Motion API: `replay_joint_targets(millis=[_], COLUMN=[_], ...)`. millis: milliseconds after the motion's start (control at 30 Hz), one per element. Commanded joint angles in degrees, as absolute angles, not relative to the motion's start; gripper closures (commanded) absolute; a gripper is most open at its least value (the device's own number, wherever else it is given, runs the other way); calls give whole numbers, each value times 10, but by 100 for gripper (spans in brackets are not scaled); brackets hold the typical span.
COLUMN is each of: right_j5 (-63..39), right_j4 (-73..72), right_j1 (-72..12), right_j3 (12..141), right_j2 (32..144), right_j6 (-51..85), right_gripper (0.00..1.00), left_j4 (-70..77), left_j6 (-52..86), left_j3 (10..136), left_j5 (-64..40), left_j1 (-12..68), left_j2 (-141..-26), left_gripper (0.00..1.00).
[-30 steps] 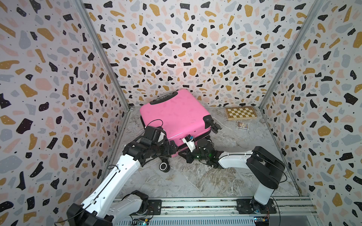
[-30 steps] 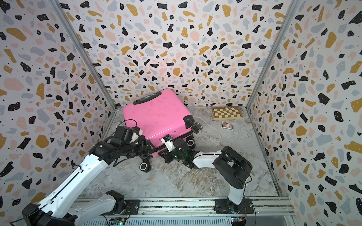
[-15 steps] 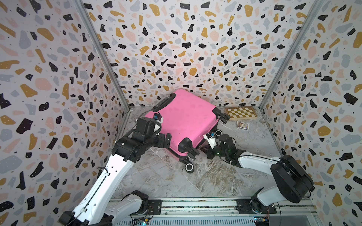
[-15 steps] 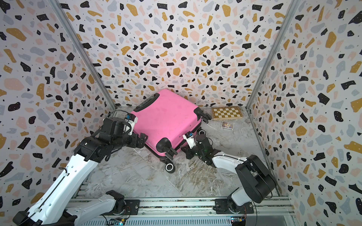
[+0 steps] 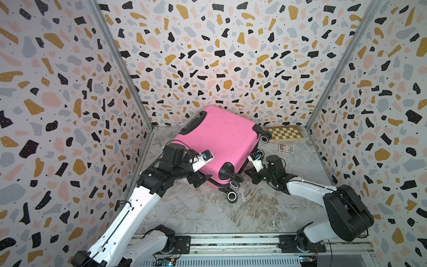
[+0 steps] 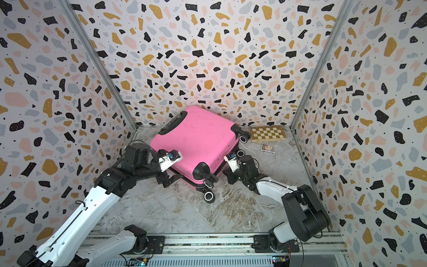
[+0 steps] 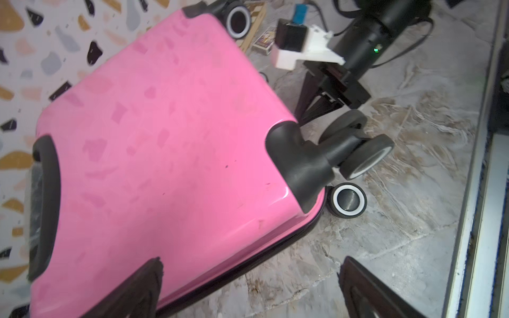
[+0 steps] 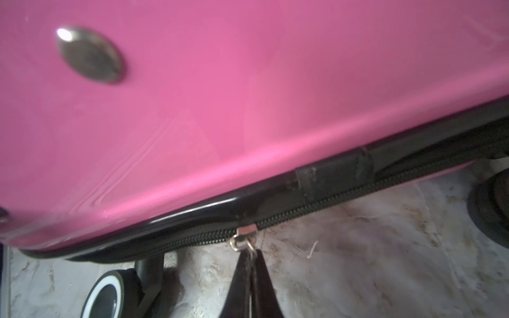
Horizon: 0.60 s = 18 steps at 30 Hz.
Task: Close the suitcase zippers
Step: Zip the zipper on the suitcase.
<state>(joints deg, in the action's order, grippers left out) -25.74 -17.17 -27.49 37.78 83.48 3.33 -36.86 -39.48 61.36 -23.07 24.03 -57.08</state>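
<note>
The pink suitcase lies flat near the back wall, its wheels towards the front right. The black zipper track runs round its lower rim, with a metal slider on it. My right gripper is low over the floor at the case's right side, shut on the zipper pull hanging from that slider. My left gripper is open at the case's front left edge. One of its fingers is over the shell, the other over the floor, holding nothing.
A wooden chessboard lies in the back right corner, with a small card box just in front of it. The case's spinner wheels stick out towards the front. Patterned walls close in on three sides.
The suitcase has turned and shifted right. My right gripper, still shut, has moved right along its side. My left gripper left the front, went to the left side and is back at the front left edge.
</note>
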Motion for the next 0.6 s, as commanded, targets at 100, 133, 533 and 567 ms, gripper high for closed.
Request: replay_joint_targets(millis=[100, 133, 533, 567], right_j5=[-349, -365, -479, -486], right_j4=[-155, -155, -212, -226], right_j1=[-267, -268, -323, -328], right_j3=[389, 389, 365, 360], right_j2=[809, 811, 804, 805], right_j6=[-1, 2, 96, 108], right_gripper=[100, 100, 100, 100], left_j4=[-258, -247, -90, -80], left_j6=[-615, -627, -582, -573], left_j3=[590, 589, 591, 594], left_j5=[-259, -249, -126, -120], left_j1=[262, 267, 329, 331], left_j2=[-631, -646, -742, -746], left_gripper=[0, 0, 4, 5])
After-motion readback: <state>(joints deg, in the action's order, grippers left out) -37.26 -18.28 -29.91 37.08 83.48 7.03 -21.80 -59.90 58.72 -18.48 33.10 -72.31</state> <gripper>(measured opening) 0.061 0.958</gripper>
